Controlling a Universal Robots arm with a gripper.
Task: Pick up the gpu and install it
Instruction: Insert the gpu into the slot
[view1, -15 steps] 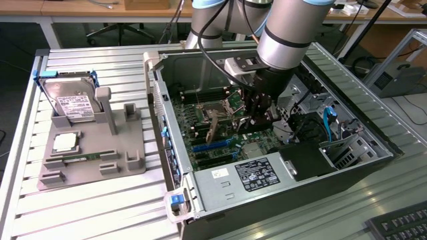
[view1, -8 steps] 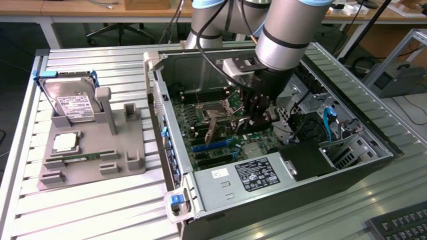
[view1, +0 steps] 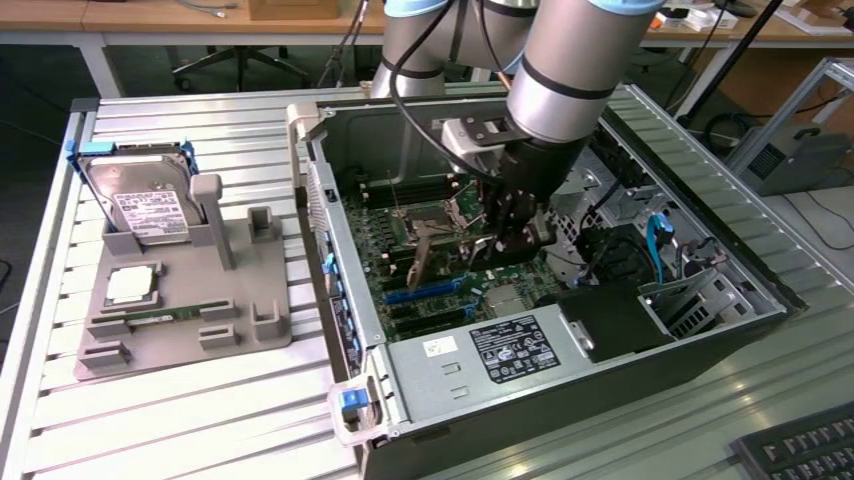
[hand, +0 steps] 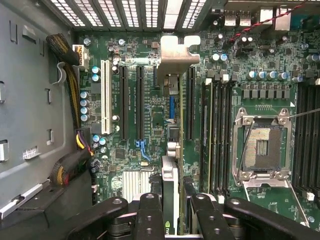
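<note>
Exterior view: gripper clamps gpu inside case on slatted table.

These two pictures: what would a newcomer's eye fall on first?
First the arm, reaching down into the open computer case at the middle of the exterior view, its end effector shut on the gpu just above the motherboard. In the wrist view the gpu stands edge-on over the slots, silver bracket far from the camera. At the exterior view's left, a grey holder carries a hard drive.

Overhead exterior; wrist close above motherboard
</note>
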